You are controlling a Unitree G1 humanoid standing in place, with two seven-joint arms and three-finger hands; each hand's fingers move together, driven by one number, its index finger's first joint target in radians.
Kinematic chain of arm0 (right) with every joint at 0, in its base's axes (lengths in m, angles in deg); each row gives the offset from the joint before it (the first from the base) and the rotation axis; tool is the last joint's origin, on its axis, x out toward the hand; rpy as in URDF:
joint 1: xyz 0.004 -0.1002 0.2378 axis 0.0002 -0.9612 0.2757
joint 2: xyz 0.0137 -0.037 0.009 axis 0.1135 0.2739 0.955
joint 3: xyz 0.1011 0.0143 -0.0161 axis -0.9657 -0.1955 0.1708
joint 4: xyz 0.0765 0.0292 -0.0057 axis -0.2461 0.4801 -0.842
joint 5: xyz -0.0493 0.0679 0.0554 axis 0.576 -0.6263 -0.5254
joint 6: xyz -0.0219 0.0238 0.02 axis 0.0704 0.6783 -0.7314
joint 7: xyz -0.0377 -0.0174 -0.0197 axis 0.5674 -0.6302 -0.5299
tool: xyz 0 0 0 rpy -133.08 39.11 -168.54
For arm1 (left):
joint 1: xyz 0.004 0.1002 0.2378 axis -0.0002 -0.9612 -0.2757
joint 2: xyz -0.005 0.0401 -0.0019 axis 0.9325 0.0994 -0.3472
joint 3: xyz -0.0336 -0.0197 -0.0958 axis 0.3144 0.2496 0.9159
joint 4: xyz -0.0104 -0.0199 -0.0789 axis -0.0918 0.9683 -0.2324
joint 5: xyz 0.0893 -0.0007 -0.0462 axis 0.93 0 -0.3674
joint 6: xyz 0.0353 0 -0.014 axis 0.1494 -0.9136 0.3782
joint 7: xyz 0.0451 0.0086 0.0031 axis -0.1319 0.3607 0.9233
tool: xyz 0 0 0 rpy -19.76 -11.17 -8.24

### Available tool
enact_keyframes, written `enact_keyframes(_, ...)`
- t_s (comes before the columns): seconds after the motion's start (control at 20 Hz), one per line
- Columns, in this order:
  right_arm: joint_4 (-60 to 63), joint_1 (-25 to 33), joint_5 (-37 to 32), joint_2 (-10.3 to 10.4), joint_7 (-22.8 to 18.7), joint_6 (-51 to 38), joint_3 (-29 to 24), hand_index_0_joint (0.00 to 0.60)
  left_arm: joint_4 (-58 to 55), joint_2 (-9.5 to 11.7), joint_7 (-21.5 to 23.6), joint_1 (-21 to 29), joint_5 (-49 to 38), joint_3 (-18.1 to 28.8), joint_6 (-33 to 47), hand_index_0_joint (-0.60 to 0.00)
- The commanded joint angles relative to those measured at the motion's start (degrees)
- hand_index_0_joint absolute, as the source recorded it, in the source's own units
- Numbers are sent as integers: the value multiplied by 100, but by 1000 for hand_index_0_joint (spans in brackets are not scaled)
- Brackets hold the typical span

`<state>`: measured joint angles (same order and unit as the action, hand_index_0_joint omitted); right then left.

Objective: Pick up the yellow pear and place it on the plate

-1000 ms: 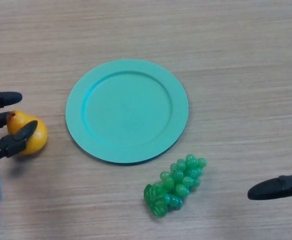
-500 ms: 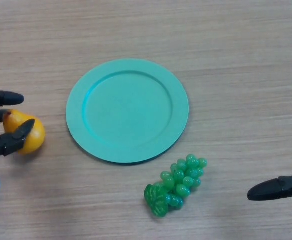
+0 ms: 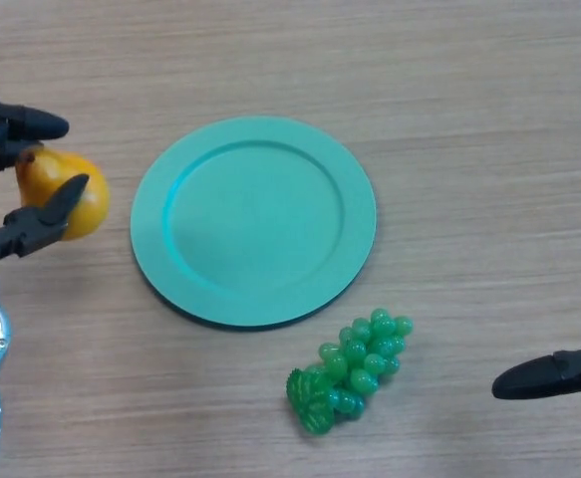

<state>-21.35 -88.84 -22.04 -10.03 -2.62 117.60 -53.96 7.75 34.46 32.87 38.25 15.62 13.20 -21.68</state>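
While the left hand (image 3: 11, 189) is pinching the yellow pear (image 3: 63, 194) in curled fingers, it is now carrying it higher, nearer the plate (image 3: 253, 220); right hand (image 3: 554, 375) idling, fingers straight.

The pear (image 3: 63, 194) at left is yellow-orange. Both hands, left (image 3: 16, 174) and right (image 3: 559, 376), are black. The plate (image 3: 253, 220) is plain teal. The near grapes (image 3: 350, 368) are green. The table (image 3: 469, 149) shows light wood grain.

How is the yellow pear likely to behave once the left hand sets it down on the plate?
The pear looks rounded and glossy, so it may roll or slip on release. The plate has a raised rim that would probably contain it. Held by the left hand, it keeps its shape, suggesting stiffness.
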Motion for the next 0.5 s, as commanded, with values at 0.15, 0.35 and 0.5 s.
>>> enact_keyframes(0.15, -392, 106, -220, -78, -116, -517, -322, 0, -616, -18, -139, 288, -196, 105, 301, -600)
enact_keyframes(0.35, -349, 103, -166, -87, -127, -603, -332, 0, -838, -526, -557, 350, -284, -451, 139, -600)
enact_keyframes(0.5, -412, 105, -307, -86, -111, -593, -510, 0, -620, -759, -779, 483, -660, -603, 57, -600)
